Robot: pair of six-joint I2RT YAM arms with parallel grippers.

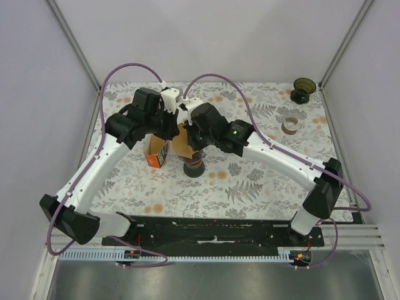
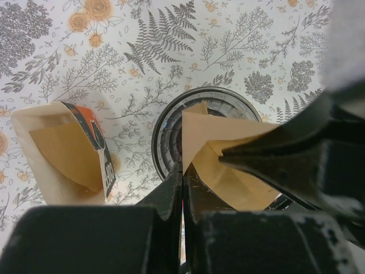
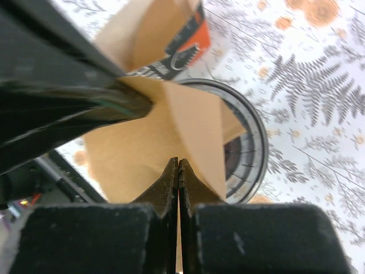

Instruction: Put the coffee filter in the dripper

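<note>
Both sets of fingers (image 2: 166, 197) tight on the coffee filter (image 2: 214, 134) over the dripper (image 2: 169, 117), filter box (image 2: 40, 171) alongside.

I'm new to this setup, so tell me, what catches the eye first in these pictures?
The left gripper and right gripper meet over the middle of the table, both pinched shut on one brown paper filter right above the dark round dripper. Just left of it stands an open orange box with more filters inside.

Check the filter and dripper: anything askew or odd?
Yes: the coffee filter is folded and creased, pinched by both the left gripper and right gripper, tilted over the dripper rather than opened inside it.
</note>
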